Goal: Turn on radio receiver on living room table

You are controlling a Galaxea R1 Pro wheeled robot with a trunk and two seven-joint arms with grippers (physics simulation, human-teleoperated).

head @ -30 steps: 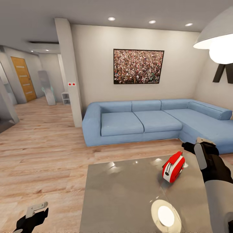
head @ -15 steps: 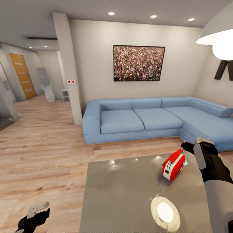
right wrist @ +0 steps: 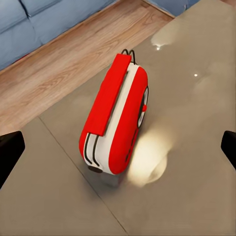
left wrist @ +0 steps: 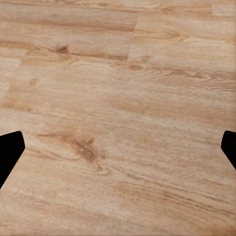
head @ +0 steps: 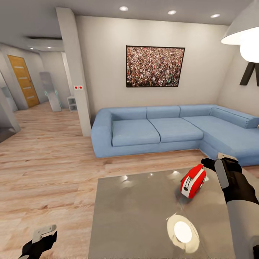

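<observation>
- On the head view I see the living room: a light-blue corner sofa [head: 172,131] against the beige wall, a framed crowd picture [head: 155,66] above it, and light wood floor [head: 46,172] running to a hallway with an orange door [head: 23,82].
- The bench [head: 136,219], glossy grey, sits in front of me. The radio receiver [head: 193,181] stands upright near its far right corner, turned so I see it almost edge-on, red with white trim.
- My right end effector [head: 219,163] hovers just beside the radio, off its right side, near the bench's far edge; from here I cannot tell how its jaws stand.
- My left end effector [head: 41,239] hangs low over the floor, well clear of the bench's left edge.
- A pendant lamp [head: 244,34] hangs at the upper right, and its glow reflects on the bench top.
- On the left wrist view I see wood floor [left wrist: 118,118], with the two dark fingertips [left wrist: 10,152] spread wide at the edges, released and holding nothing.
- On the right wrist view the radio receiver [right wrist: 118,123] stands on the grey bench [right wrist: 196,187], its dark-rimmed dial facing sideways. The fingertips [right wrist: 9,152] sit wide apart, released, not touching the radio.
</observation>
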